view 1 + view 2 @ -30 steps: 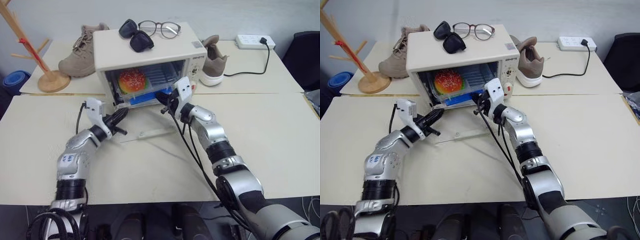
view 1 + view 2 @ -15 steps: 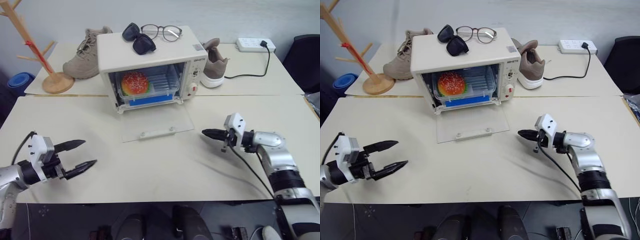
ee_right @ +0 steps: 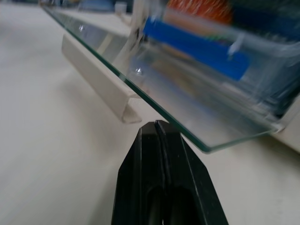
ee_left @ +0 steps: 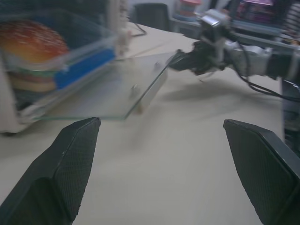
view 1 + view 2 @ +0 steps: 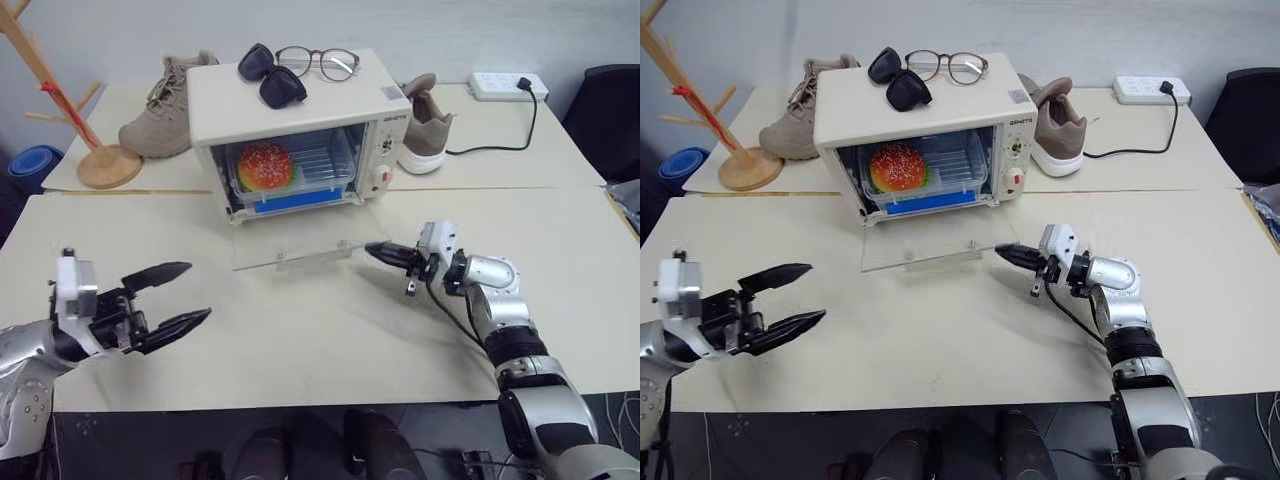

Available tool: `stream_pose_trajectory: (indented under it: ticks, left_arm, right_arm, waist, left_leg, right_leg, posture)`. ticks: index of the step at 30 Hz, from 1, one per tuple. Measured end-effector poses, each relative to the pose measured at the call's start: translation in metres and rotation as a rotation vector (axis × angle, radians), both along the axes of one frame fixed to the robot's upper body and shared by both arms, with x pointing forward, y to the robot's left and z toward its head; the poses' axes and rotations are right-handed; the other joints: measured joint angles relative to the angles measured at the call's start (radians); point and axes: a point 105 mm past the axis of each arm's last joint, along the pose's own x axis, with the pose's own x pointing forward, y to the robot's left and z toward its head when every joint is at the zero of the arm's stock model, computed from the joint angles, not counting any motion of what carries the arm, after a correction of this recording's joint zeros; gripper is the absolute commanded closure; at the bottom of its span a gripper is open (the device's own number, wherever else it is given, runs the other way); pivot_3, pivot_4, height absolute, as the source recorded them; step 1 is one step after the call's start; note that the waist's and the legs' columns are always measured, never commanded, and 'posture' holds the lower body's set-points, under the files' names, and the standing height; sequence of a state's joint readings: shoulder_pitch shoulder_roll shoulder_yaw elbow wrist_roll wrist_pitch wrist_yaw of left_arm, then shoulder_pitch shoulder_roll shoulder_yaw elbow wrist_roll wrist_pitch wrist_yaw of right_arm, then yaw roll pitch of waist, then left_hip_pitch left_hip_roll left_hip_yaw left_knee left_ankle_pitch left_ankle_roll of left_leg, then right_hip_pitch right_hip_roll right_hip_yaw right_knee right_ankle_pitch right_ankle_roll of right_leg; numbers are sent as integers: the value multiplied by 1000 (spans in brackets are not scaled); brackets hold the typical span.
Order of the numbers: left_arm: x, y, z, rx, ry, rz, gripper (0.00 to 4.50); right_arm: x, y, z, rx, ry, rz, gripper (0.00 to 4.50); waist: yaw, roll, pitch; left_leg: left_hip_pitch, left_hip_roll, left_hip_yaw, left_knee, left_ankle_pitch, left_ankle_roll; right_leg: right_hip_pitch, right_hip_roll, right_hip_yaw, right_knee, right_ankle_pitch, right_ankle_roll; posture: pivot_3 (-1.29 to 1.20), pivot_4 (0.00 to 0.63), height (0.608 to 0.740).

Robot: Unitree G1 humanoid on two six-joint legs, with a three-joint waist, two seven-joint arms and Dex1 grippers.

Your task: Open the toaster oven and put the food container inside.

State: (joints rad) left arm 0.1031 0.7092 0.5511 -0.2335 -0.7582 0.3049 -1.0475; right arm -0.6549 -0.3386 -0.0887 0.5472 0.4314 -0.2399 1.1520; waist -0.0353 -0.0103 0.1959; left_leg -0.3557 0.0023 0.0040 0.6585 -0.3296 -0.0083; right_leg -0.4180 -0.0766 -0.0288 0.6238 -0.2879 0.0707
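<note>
We see the cream-white boxy toaster oven standing on the pale beige surface, its glass drop-down door lowered and lifted a little off the surface at its front edge, with the white bar handle on its underside. Inside the oven sits the clear plastic rectangular food container with a blue strip along its front, holding a sesame-bun burger toy. The oven's right panel carries knobs and a red button; dark lettering at the panel's top is too small for us to read. Our right tool has its fingers pressed together, the tips at the door's right front corner. Our left tool hovers well apart from the oven, fingers spread wide and empty.
</note>
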Motion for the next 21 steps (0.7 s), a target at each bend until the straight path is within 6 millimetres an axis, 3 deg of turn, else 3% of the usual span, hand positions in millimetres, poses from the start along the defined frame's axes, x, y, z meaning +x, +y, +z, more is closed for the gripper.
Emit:
stream_pose_trajectory:
  ticks: [4, 8, 10, 12, 18, 21]
  left_arm:
    - [0, 11, 2, -25, -15, 101, 25]
    - [0, 9, 1, 35, -33, 112, 25]
    - [-1, 11, -1, 96, -27, 117, 0]
    - [-2, 14, -5, 146, -3, 124, 0]
    - [-13, 24, -33, 309, 73, 151, 0]
    - [-20, 32, -48, 353, 105, 180, 0]
  right_arm:
    - [-9, -6, 54, 217, -58, 28, 4500]
    - [-21, -2, 72, 212, -51, 108, 4500]
    - [-28, -11, 66, 129, -20, 126, 4129]
    - [-37, -25, 48, 14, 34, 135, 3690]
    - [-67, -52, -25, -176, 179, 117, 1591]
    - [-75, -58, -37, -273, 123, 92, 562]
  waist:
    - [7, 0, 0]
    - [10, 0, 0]
    - [12, 0, 0]
    - [12, 0, 0]
    - [3, 1, 0]
    - [2, 1, 0]
  left_leg:
    - [0, 0, 0, 0, -2, 4]
    - [0, -1, 0, 0, -3, 5]
    - [-1, -1, 0, -1, -3, 6]
    - [-1, -2, 0, -2, -4, 7]
    - [2, -1, 5, -7, -4, 7]
    - [3, -1, 7, -7, -3, 7]
  right_leg:
    - [0, -1, 0, 0, 0, 0]
    - [0, -2, 0, -1, 0, 0]
    - [0, -2, 0, -3, 0, 0]
    - [0, -2, 0, -4, 0, 0]
    - [0, -1, 4, -5, 0, 0]
    - [-1, 0, 6, -3, 0, 0]
  posture:
    - [0, 150, 740]
    - [0, 150, 740]
    - [0, 150, 740]
    - [0, 150, 740]
    - [0, 150, 740]
    - [0, 150, 740]
